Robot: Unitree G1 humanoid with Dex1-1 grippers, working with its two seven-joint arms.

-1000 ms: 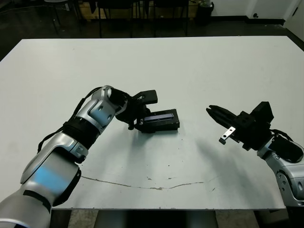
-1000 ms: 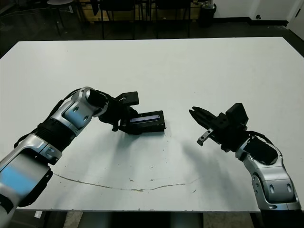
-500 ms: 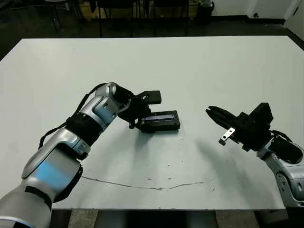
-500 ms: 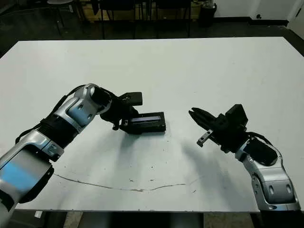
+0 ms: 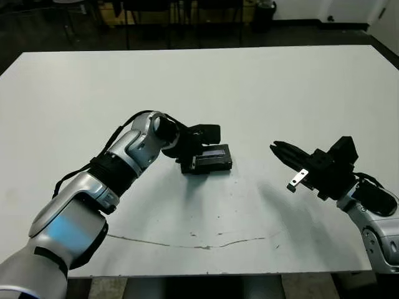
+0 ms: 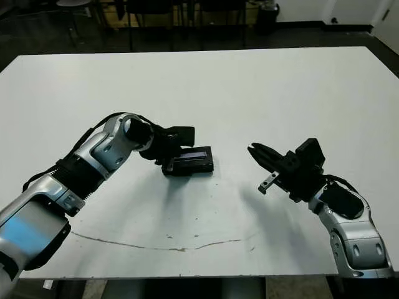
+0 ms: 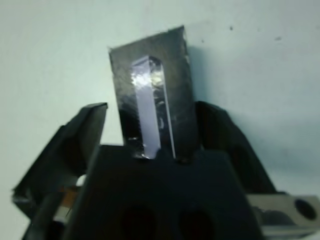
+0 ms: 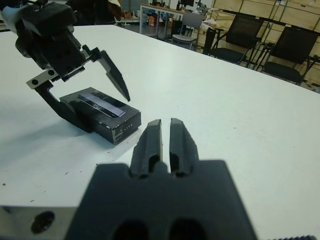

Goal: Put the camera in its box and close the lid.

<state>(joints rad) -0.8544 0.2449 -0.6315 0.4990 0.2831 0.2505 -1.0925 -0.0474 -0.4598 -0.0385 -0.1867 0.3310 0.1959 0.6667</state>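
Since a second ago your left gripper (image 5: 201,148) opened wider around the lidded box (image 5: 212,158), fingers spread astride it; press down evenly while the right gripper (image 5: 278,149) stays clenched, empty.

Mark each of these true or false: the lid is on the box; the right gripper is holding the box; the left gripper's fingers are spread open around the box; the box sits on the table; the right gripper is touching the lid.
The lid is on the box: true.
The right gripper is holding the box: false; it hangs apart from it, fingers shut on nothing.
The left gripper's fingers are spread open around the box: true.
The box sits on the table: true.
The right gripper is touching the lid: false; bare table lies between them.
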